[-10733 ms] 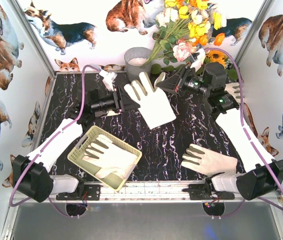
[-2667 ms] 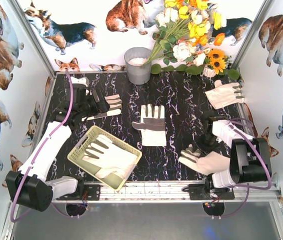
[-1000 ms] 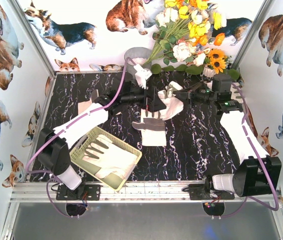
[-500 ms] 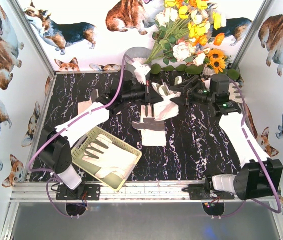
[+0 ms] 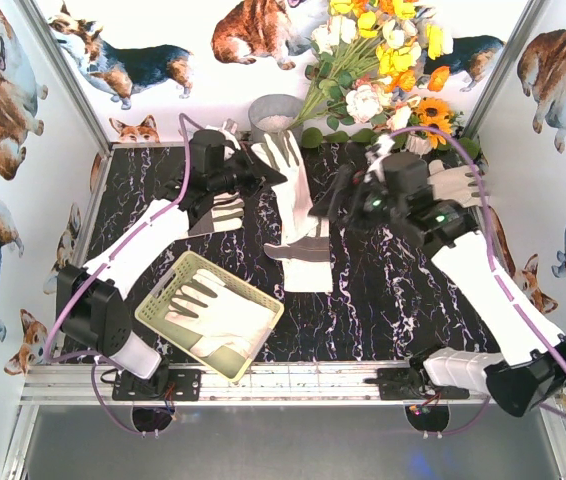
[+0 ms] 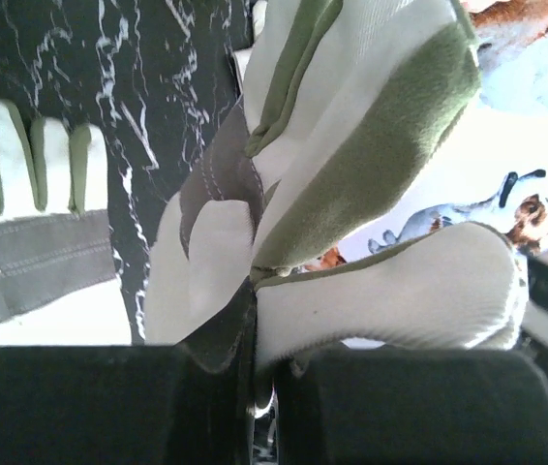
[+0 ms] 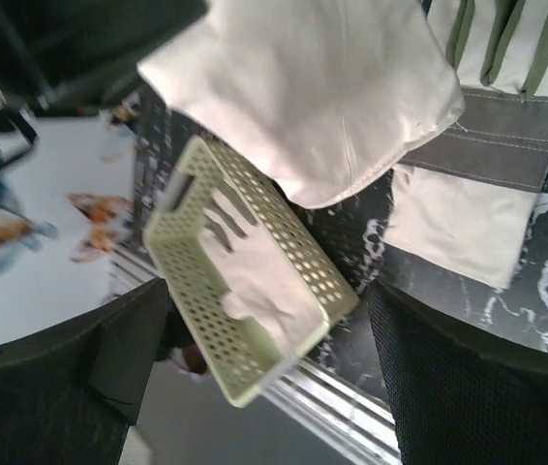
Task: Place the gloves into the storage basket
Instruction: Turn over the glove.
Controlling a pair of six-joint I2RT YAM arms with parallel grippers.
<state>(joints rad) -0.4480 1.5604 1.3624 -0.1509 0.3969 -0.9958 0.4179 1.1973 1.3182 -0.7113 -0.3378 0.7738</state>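
Both arms reach over mid-desk. Left arm stretches from its front-left base toward the back, left gripper [image 6: 255, 363] clamped tight on a lifted glove [image 5: 288, 185], white with green-grey strips, hanging above the desk [image 5: 383, 300]. Right arm leans in from the right, right gripper [image 5: 341, 200] spread wide and holding nothing, near the lifted glove. Below them a flat glove [image 5: 303, 258] lies on the desk. A second glove [image 5: 225, 210] lies under the left arm, a third glove [image 5: 458, 182] at back right. Storage basket [image 5: 168, 280] sits front left with a basket glove [image 5: 218, 320] inside. Grey bucket [image 5: 273, 110] and flowers [image 5: 373, 50] stand at the back.
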